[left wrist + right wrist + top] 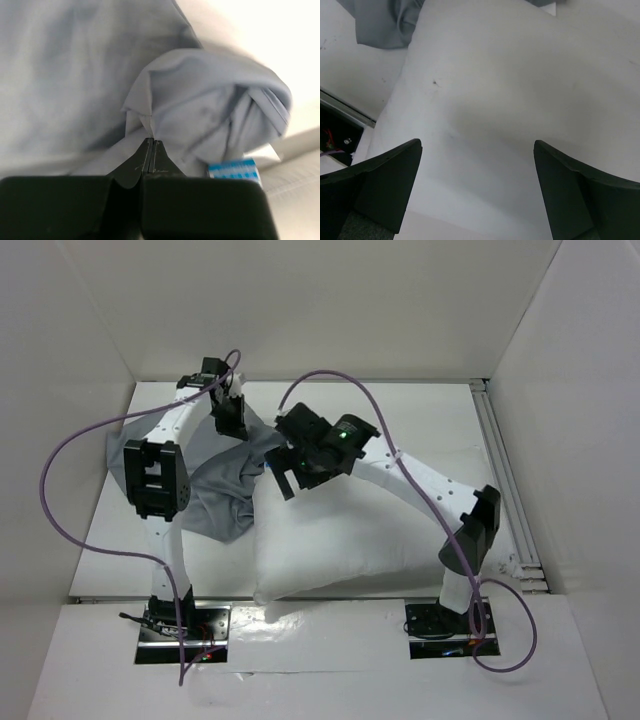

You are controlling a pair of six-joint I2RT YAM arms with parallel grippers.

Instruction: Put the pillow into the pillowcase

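The plump white pillow [345, 540] lies in the middle of the table, its upper left corner against the crumpled blue-grey pillowcase [215, 490]. At the back left my left gripper [232, 422] is shut on the pillowcase. In the left wrist view its fingertips [151, 141] pinch a bunched fold of the pillowcase [200, 110]. My right gripper [285, 478] hangs open over the pillow's upper left corner. In the right wrist view the right gripper [477, 155] has its jaws wide apart, and only the pillow [510, 90] shows between them. A bit of pillowcase [385, 25] shows at the top left there.
White walls box in the table on three sides. A metal rail [505, 480] runs along the right edge. Purple cables [60, 490] loop from both arms. A blue and white label [234, 171] hangs from the pillowcase near the left fingers.
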